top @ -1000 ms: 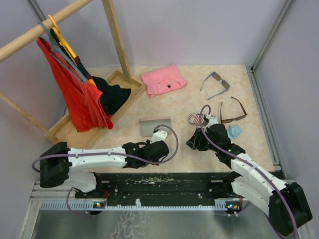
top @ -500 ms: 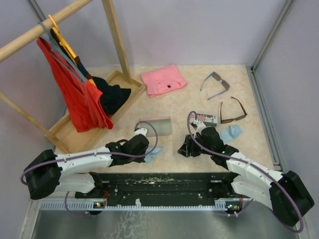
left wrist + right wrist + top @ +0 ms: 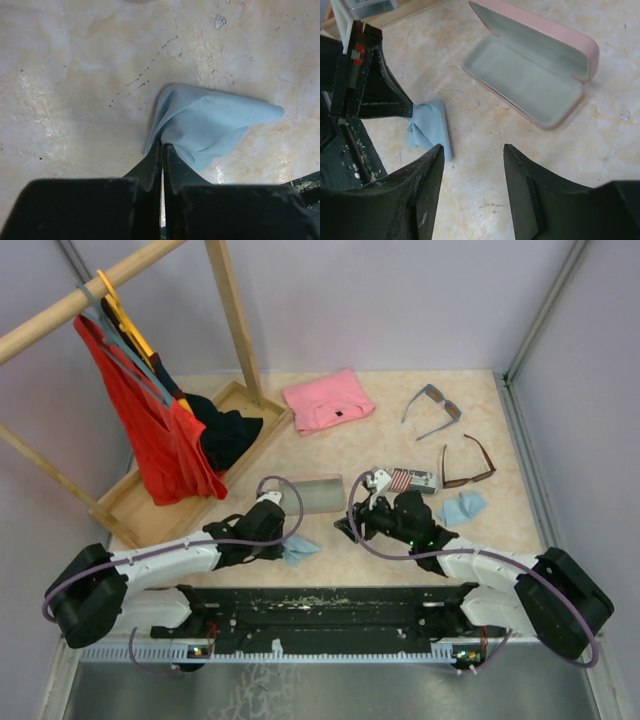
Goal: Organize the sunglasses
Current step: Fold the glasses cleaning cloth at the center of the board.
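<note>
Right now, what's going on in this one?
The left gripper is pinched shut on a crumpled light blue cloth down at the tabletop. The right gripper hangs open above the table, beside the open, empty pink glasses case. The grey-blue framed sunglasses and the thin brown framed sunglasses lie at the far right, neither in a case yet.
</note>
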Controlling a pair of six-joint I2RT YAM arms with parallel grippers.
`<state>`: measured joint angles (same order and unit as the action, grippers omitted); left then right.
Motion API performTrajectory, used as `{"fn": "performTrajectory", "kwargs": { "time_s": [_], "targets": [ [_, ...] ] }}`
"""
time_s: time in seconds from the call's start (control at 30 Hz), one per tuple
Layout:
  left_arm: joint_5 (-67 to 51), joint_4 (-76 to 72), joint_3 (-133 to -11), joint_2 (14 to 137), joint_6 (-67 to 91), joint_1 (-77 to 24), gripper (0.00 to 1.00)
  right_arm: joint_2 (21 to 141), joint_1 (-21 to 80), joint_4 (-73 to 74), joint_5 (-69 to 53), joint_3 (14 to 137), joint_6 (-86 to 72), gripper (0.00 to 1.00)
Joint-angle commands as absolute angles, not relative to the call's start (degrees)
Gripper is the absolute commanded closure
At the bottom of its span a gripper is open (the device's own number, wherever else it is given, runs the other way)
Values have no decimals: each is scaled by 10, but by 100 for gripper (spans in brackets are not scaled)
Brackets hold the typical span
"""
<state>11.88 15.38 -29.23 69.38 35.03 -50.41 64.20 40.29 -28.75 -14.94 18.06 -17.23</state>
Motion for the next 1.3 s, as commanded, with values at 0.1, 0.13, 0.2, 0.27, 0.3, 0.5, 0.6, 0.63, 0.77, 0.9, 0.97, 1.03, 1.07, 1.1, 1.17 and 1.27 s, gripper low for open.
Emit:
{"fn": "performTrajectory", "kwargs": {
  "time_s": [0.1,0.13,0.2,0.27,0.3,0.5,0.6,0.63,0.77,0.9,0.97,1.03,1.07,1.1,1.17,1.27],
  "targets": [
    [85,113,-280,694,324,-469,100,667,457,-300,-175,254,115,49],
    [84,111,-279,695,322,-467,100,669,465,-298,-177,252,160,50],
    [82,106,-274,697,320,-462,100,680,470,-332,-197,233,202,52],
    [77,103,-272,698,318,-453,100,694,477,-368,-221,211,222,52],
    [75,103,-272,697,318,-451,100,701,490,-374,-215,202,251,52],
    [65,101,-266,686,314,-440,100,775,544,-398,-186,187,343,54],
    [61,101,-266,688,312,-436,100,797,557,-445,-180,169,368,53],
    [58,100,-266,689,311,-435,100,803,562,-442,-176,172,372,53],
    [52,99,-267,693,309,-432,100,836,575,-459,-155,176,386,53],
    [47,95,-267,696,308,-430,100,873,583,-489,-139,179,392,54],
    [45,96,-267,696,307,-429,100,886,584,-504,-136,179,392,55],
    [44,97,-267,695,307,-428,100,897,585,-506,-139,183,392,56],
    [42,97,-267,695,307,-428,100,901,586,-504,-139,185,392,56],
    [42,97,-266,694,307,-427,100,908,586,-503,-140,189,392,57],
    [42,98,-266,693,307,-427,100,916,586,-501,-139,193,394,58],
    [41,98,-265,692,307,-426,100,921,587,-500,-142,197,397,59]
  ]
}}
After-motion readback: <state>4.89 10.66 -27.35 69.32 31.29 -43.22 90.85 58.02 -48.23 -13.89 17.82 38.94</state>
